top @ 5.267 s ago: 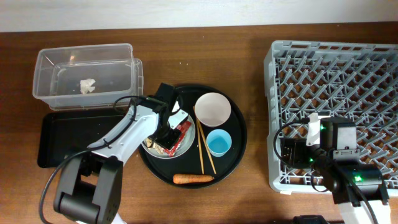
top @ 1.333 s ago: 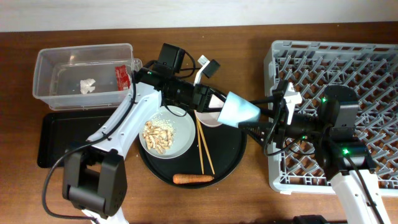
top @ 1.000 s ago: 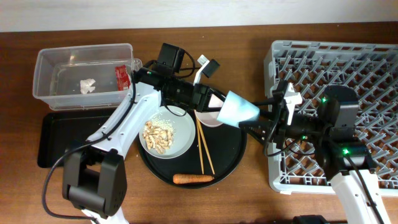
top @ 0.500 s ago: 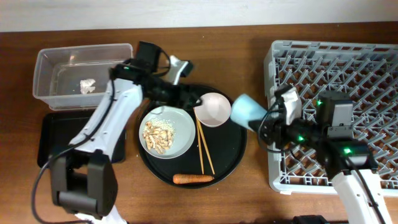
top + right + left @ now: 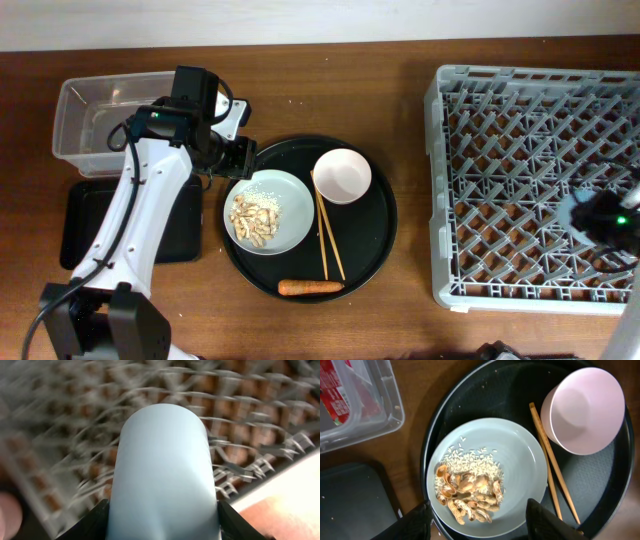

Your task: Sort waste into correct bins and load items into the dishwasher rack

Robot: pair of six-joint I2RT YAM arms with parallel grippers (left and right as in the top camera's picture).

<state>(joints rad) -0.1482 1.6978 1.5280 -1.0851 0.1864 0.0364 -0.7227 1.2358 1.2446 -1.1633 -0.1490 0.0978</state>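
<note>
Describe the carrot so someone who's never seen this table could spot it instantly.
Find the large round black tray, which sits between the clear tub and the grey dishwasher rack. At the tray's edge nearest the robot, just below the plate and the chopsticks, lies the carrot. It is small, lies flat, and is the only orange thing there.

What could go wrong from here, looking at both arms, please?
1. The right gripper holds the light-blue cup over the dishwasher rack, near its edge, in a motion-blurred view. Released there, the cup may land askew or roll out.
2. The left gripper hangs with jaws open over the plate. Tilting the plate could spill the food scraps and rice onto the round black tray, or knock the chopsticks beside it.
</note>
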